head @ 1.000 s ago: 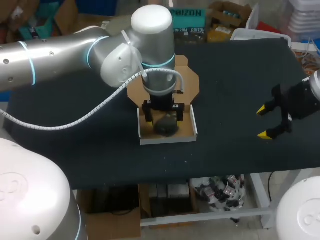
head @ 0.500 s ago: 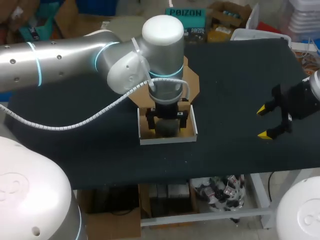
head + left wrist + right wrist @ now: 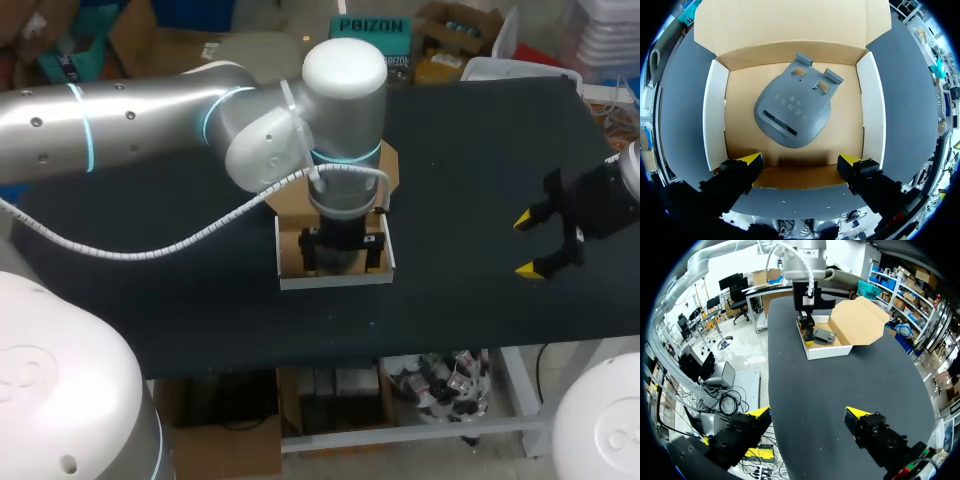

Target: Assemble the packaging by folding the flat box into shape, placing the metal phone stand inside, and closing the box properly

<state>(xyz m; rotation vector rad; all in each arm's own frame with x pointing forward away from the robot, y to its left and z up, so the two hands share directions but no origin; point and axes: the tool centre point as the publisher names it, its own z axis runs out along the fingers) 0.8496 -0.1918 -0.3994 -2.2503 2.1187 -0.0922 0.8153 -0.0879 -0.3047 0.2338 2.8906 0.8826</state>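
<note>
Stand (image 3: 792,112) (the grey metal phone one) is lying flat on the floor of the cardboard box (image 3: 867,110), with the lid flap (image 3: 790,22) wide open on the far side. Left gripper (image 3: 800,161) is down at the box's near wall, fingers spread apart with nothing between them; the stand is just ahead, untouched. Right gripper (image 3: 525,244) hangs over the black table (image 3: 450,150), well off to the right of the box, also spread and empty.

A table (image 3: 460,170) with a plain black matte top lies under everything. Its near edge runs straight across the head view, and a pale metal frame (image 3: 521,392) shows beneath it.
</note>
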